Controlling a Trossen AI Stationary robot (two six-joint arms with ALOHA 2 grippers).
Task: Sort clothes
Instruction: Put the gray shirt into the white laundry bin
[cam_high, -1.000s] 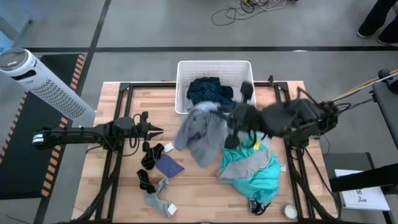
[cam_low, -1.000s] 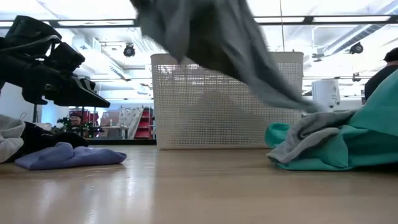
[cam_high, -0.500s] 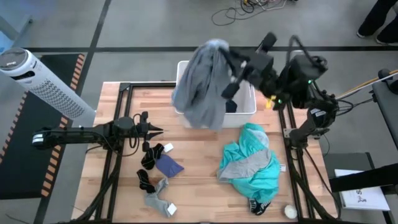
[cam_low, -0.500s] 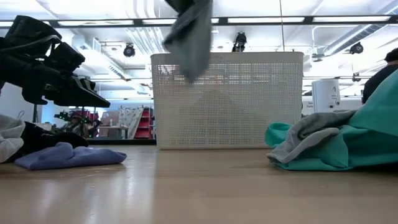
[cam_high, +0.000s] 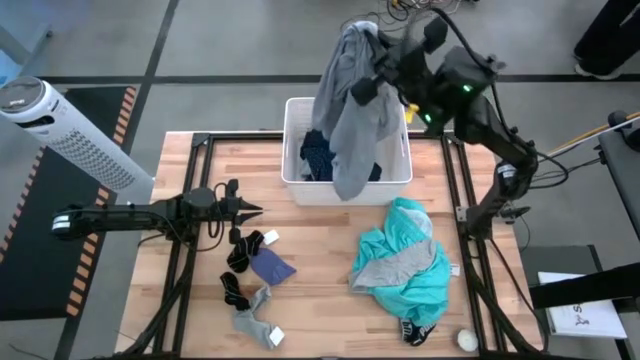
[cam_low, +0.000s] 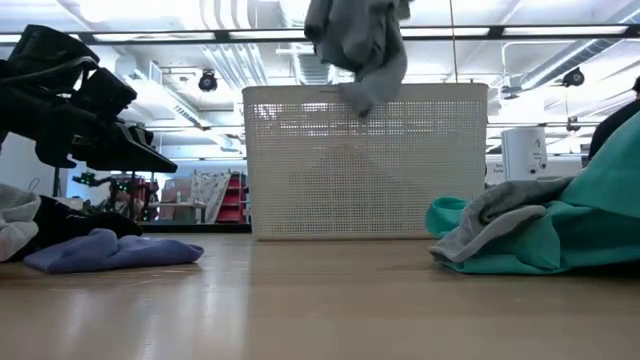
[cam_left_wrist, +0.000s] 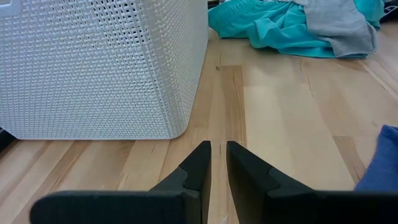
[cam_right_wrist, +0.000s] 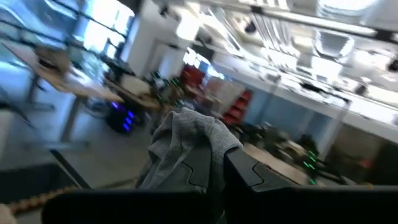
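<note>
Along the bench's near edge lie the socks (cam_high: 247, 300), with the blue-purple cloth (cam_high: 272, 267) just behind them toward the left corner; the ball (cam_high: 466, 340) sits at the near right corner beside the teal garment (cam_high: 412, 268), which sprawls over the right half with a grey piece bunched on it. None of these is sorted yet.

At mid-depth by the left edge the left gripper (cam_left_wrist: 217, 163) waits low over the wood, its fingers nearly together with only a slim gap and nothing between them.

At the far edge stands the basket (cam_high: 291, 145) with the navy garment (cam_high: 318, 155) inside. High above it the right gripper (cam_right_wrist: 214, 163) has its fingers pinched on a fold of the grey shirt (cam_high: 352, 95), which hangs in a long drape.

The risk, as I judge it, is in the release: from above the shirt's tail seems to reach past the basket's near rim, though the height may mislead. Let go here, it could catch on that rim or slide onto the bench. A swinging drape would worsen this, as would fabric snagging on a finger
</note>
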